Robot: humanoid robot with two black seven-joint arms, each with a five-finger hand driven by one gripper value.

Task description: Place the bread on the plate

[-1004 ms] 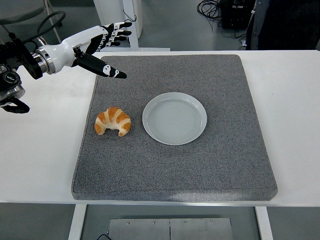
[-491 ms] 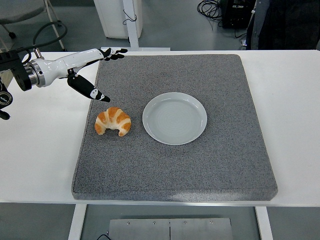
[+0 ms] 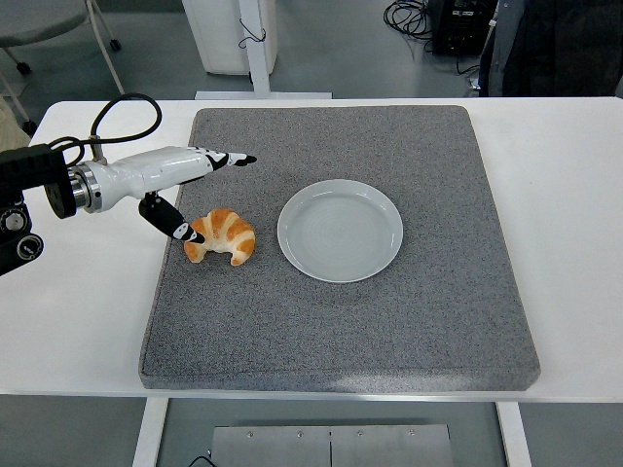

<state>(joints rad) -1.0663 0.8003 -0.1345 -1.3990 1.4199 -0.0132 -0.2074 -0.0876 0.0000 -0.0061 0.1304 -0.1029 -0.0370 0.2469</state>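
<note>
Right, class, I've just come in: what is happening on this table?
The robot's left hand reaches in over the grey mat, fingers spread, thumb tip at the croissant's left end. It holds nothing. The croissant lies on the mat just left of the white plate, which has nothing on it.

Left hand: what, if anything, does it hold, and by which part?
Nothing. The left hand is open, its thumb tip at the croissant's left end, fingers extended above it.
</note>
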